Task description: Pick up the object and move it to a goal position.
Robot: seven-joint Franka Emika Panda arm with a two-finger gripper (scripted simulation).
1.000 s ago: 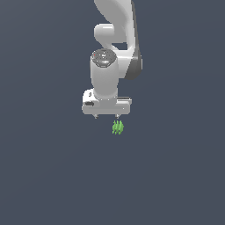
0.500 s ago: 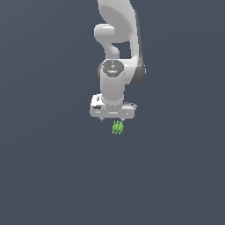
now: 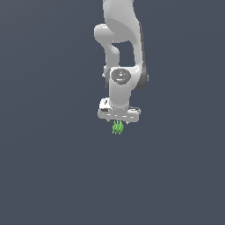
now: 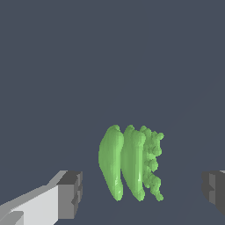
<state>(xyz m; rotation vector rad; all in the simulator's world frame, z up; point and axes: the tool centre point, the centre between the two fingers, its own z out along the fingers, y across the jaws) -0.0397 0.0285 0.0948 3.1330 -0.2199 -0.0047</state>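
The white arm (image 3: 121, 41) hangs down from the top of the exterior view, and its hand (image 3: 117, 123) sits right over the little green object (image 3: 117, 127). The object shows just under the hand's white crossbar, poking out below it, a cluster of narrow bright green lobes standing side by side with their tips pointing down. Around it there is only the flat dark grey desk (image 3: 48, 176), plain in every direction.

In the wrist view the object (image 4: 129, 163) fills the middle. Two smooth, pointed lobes stand next to each other, and a third, bumpy and ridged, presses against the second one on the side away from the first. All three run parallel, with a dark gap between the first two along their lower part.

The hand (image 4: 141, 191) is spread wide here. One grey finger pad (image 4: 70, 194) with its white backing sits well off to one side of the object, and the other grey pad (image 4: 214, 191) is at the frame's edge on the opposite side. The object lies between the two, nearer to the first pad than to the second, and neither pad touches it; dark desk (image 4: 110, 57) shows in the gap on both sides.

From the exterior view the fingers themselves show as small grey nubs just under the crossbar.
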